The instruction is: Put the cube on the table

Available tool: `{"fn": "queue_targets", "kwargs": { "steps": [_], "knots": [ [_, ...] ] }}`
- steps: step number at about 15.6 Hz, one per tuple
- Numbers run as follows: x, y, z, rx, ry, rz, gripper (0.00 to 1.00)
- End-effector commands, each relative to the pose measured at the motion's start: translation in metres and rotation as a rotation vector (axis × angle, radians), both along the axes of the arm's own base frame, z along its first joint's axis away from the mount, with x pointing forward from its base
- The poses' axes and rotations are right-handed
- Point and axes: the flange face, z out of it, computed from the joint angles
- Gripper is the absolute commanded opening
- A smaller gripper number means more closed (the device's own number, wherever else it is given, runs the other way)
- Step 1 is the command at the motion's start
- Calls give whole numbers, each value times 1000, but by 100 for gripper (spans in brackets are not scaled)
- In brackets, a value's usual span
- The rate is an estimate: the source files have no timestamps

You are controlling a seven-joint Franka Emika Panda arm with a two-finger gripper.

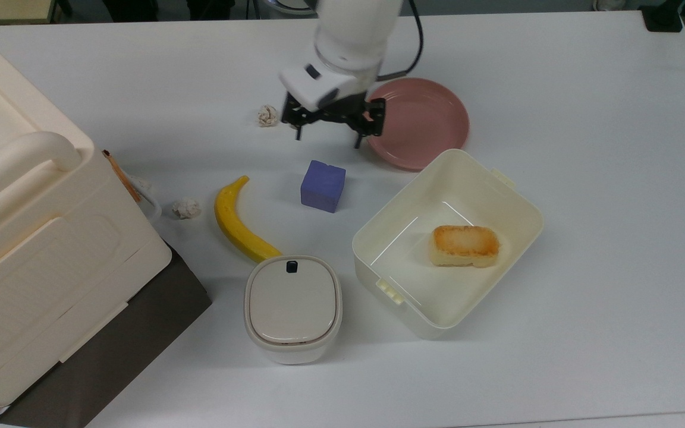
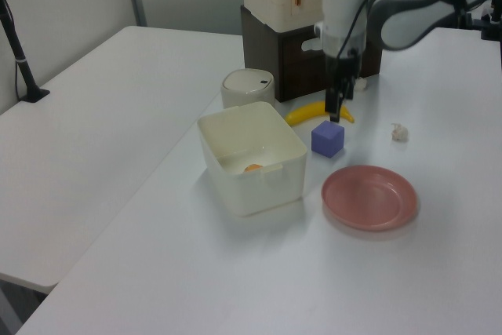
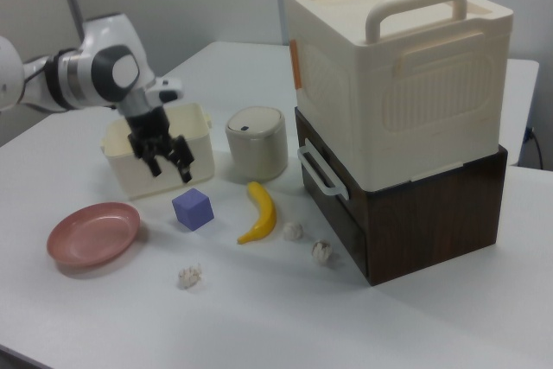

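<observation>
gripper (image 1: 327, 132) hangs spread and empty above the cube (image 1: 323, 185), which sits flat mid-table (image 1: 586, 178) between the banana (image 1: 236, 221) and pink plate (image 1: 423, 122), so the clean finish is lifting straight up, clear of both.

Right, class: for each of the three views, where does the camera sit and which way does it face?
Top view: overhead, looking down at the table; arm and gripper enter from the top edge.
Left view: raised at one table end, facing the stacked boxes; arm at upper right.
Right view: raised at the other end, boxes near; arm at left.
All share the cube.
</observation>
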Motion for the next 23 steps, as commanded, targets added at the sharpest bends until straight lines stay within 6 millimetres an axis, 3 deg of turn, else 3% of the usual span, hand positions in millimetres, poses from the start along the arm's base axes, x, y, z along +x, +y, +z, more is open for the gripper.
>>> {"fn": "queue_targets", "kwargs": {
  "steps": [1, 5, 7, 10, 13, 15, 17, 23],
  "knots": [
    [-2, -38, 64, -15, -116, -85, 100],
    [-10, -93, 133, 42, -121, -169, 100],
    [-26, -128, 167, 85, -75, -194, 100],
    [-63, -178, 206, 169, -63, -217, 100],
    [-81, -201, 221, 181, -61, -253, 100],
    [-85, -208, 232, 185, -82, -281, 100],
    [-85, -203, 232, 186, -76, -256, 100],
    [-56, -157, 217, 231, -140, -243, 100]
  ]
}}
